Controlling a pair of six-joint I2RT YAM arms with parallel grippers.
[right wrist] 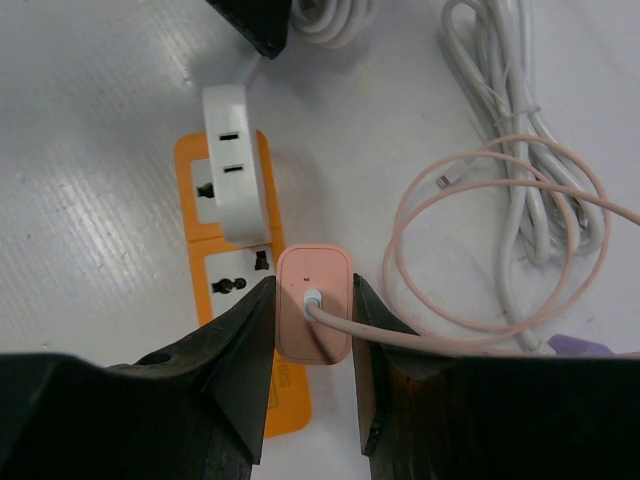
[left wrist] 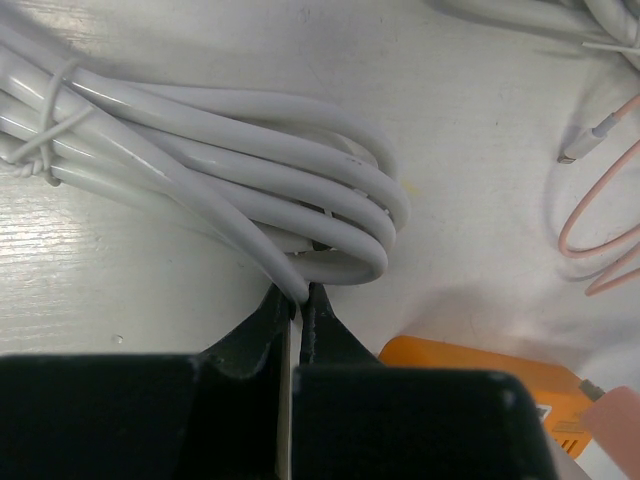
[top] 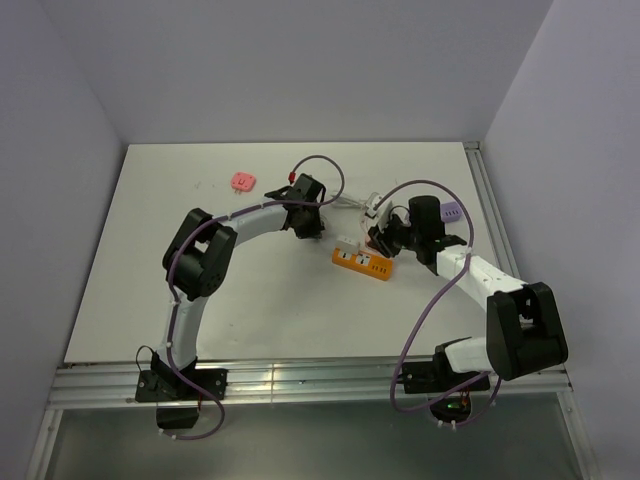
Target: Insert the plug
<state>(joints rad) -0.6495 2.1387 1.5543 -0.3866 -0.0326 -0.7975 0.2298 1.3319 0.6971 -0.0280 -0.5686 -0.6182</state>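
**Table** [top: 150, 300]: white, with both my arms reaching in from its near edge.

**Left arm** [top: 200, 260]: curves up the left side and bends right toward the table's middle.

**Right arm** [top: 520, 325]: reaches from the near right corner toward the middle.

**Orange power strip** [top: 362, 262]: lies flat just right of centre, between my two grippers. A white adapter [right wrist: 232, 170] sits on its left end and covers part of a socket there.

**White cord** [left wrist: 250, 150]: a looped, tied bundle lying on the table directly in front of my left gripper.

**Left gripper** [left wrist: 300, 295]: jaws pinched almost together, with one strand of the white cord running into the tips. I read this as a grip on that strand.

**Pink cable** [right wrist: 500, 250]: lies in loose loops on the table to the right of the strip and runs into the back of the pink plug [right wrist: 314, 330]. Its free connector [right wrist: 443, 181] rests on the table.

**Right gripper** [right wrist: 312, 285]: closed narrowly on the pink plug, one finger against each side.

**Pink plug**: held at the strip's middle, beside an uncovered socket. Whether its prongs are seated I cannot tell.

**Small pink object** [top: 243, 180]: lies alone at the far left of the table, well apart from the strip.
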